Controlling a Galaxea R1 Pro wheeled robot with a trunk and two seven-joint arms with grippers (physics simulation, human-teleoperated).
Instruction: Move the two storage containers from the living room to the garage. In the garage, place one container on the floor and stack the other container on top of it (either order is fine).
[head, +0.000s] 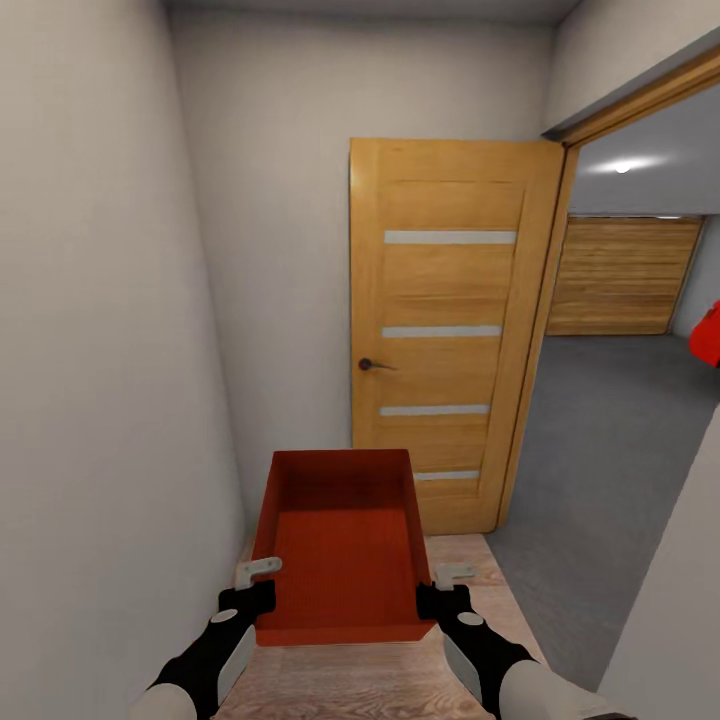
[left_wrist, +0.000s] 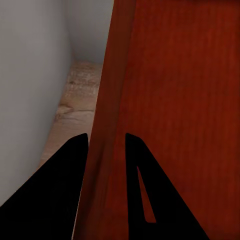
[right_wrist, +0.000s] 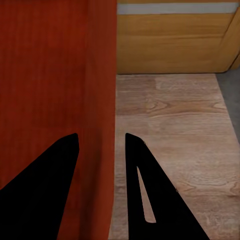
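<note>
At my left side: my left end effector (head: 256, 583) is clamped on the storage container's (head: 340, 560) left wall.
Right end effector (head: 444, 588): pinching its right wall.
Container: held above the wood plank floor (head: 380, 680).
Far right: open wooden door (head: 445, 330), garage (head: 620, 400).

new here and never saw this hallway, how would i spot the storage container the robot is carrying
Find the open wooden door at the end of the narrow corridor; just in front of it, above the light wood plank floor, hangs the storage container. The left gripper and right gripper each clamp one of its side walls. It is the only orange-red open-topped box there, plain and empty.
</note>
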